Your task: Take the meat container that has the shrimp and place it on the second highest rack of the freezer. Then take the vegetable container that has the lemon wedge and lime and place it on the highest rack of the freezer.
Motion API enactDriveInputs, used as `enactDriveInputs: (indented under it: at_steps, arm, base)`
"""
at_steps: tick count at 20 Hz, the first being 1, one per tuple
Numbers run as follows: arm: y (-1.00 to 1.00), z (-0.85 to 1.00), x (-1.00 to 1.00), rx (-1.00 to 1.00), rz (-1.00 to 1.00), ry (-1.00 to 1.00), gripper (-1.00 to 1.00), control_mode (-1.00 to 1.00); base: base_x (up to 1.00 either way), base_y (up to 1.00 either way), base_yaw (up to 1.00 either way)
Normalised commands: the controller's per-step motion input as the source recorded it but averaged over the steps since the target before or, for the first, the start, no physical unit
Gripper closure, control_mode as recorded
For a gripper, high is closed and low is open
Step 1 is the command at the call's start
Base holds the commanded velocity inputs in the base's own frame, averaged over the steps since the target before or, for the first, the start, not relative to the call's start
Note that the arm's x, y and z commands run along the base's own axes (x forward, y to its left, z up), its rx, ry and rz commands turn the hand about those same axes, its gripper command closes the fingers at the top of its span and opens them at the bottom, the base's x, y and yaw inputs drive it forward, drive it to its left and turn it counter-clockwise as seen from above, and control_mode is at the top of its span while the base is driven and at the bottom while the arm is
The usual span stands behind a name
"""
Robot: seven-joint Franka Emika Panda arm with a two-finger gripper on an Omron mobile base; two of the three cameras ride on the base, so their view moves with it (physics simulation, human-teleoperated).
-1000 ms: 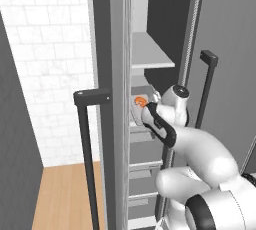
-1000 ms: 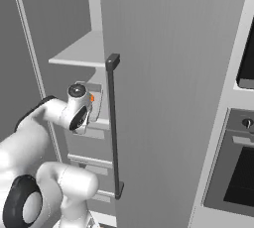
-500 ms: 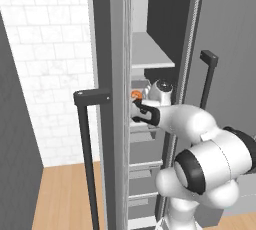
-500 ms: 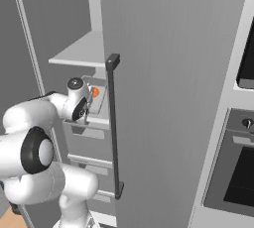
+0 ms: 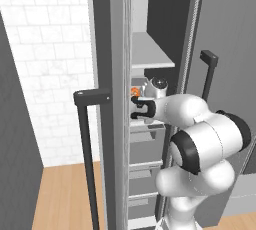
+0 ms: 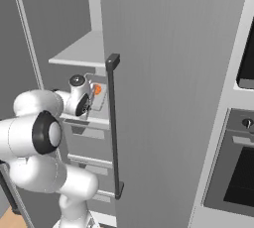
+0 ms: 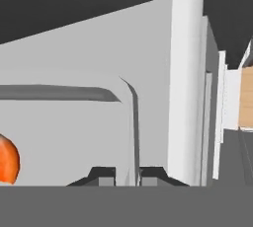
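Hand view: end effector (image 7: 127, 175) (clamped) on meat container (image 7: 129, 117) rim

Shrimp (image 7: 7, 159) cut off by frame edge.

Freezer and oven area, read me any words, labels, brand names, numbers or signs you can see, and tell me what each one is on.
None: no readable text shows in any view.
The freezer door, its handle and shelves are plain grey.
The meat container and the shrimp carry no label.
The oven has a knob but no legible markings.
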Motion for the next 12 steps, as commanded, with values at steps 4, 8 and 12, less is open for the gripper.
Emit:
enactDriveInputs:
  at_steps: [4,8,12]
  arm:
    - [0.0,-0.09,0.54,0.0,0.0,0.0,1.0,-1.0]
    - [0.0,-0.23,0.5,0.0,0.0,0.0,-1.0,-1.0]
    - [0.0,-0.24,-0.07,0.14,-0.01,-0.03,-1.0,-1.0]
  base:
    - [0.0,0.0,0.0]
    - [0.0,0.0,0.0]
    - [0.0,0.0,0.0]
